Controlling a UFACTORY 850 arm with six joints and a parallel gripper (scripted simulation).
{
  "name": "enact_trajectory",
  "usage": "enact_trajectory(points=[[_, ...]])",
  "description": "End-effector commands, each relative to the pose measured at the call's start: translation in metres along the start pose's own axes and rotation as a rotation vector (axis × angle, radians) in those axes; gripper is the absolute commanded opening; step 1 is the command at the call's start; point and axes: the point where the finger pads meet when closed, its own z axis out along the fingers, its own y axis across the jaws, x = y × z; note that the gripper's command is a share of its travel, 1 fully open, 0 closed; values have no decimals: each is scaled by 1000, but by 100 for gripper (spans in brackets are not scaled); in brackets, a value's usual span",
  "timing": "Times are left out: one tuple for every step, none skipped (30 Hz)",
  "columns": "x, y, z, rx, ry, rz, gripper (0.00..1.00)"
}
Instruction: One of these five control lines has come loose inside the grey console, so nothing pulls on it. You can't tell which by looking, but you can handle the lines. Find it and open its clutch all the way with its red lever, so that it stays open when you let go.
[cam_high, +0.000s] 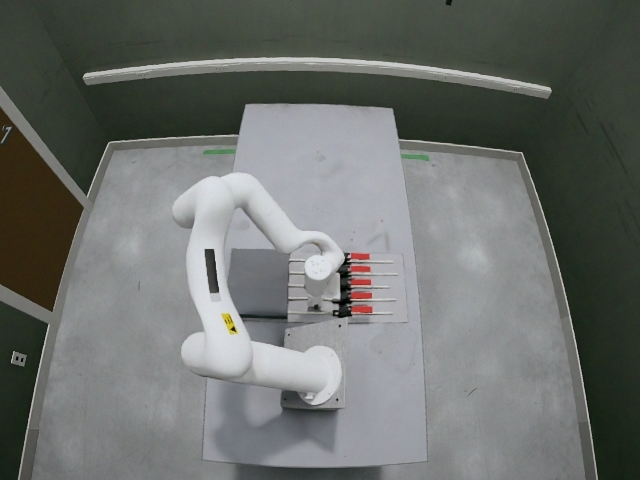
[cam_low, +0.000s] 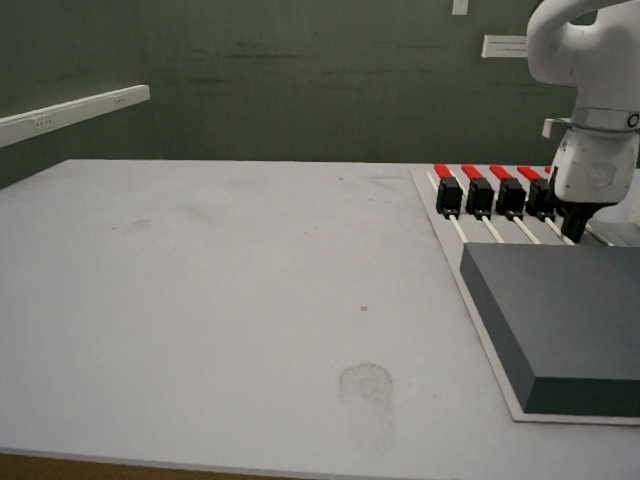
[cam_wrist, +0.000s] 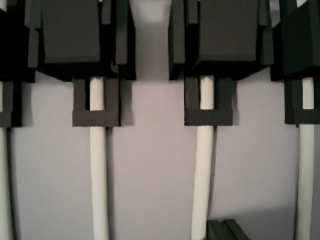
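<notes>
Five white control lines (cam_high: 385, 286) (cam_low: 490, 229) run out of the grey console (cam_high: 255, 281) (cam_low: 568, 310), each through a black clutch (cam_low: 448, 196) (cam_wrist: 80, 35) with a red lever (cam_high: 361, 282) (cam_low: 471, 171). All levers lie flat. My gripper (cam_high: 314, 305) (cam_low: 574, 230) (cam_wrist: 225, 231) is shut and empty. It is low over the plate, just in front of the console's edge, between the two lines nearest the robot base. In the wrist view its tips sit just right of the middle line (cam_wrist: 201, 175), with another line (cam_wrist: 305, 175) further right.
The console and clutches sit on a thin light plate (cam_high: 400, 289) (cam_low: 439, 227) on the grey table (cam_high: 320, 155) (cam_low: 206, 258). The robot base (cam_high: 315, 377) stands just in front of the plate. The arm's elbow overhangs the console's left side.
</notes>
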Motion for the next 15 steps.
enact_trajectory(points=[[0,-5,0,1,0,0,0],[0,-6,0,1,0,0,0],[0,-7,0,1,0,0,0],[0,-8,0,1,0,0,0],[0,-10,0,1,0,0,0],[0,-11,0,1,0,0,0],[0,-12,0,1,0,0,0],[0,-13,0,1,0,0,0],[0,-14,0,1,0,0,0],[0,-15,0,1,0,0,0],[0,-15,0,1,0,0,0],[0,-15,0,1,0,0,0],[0,-16,0,1,0,0,0],[0,-17,0,1,0,0,0],[0,-18,0,1,0,0,0]])
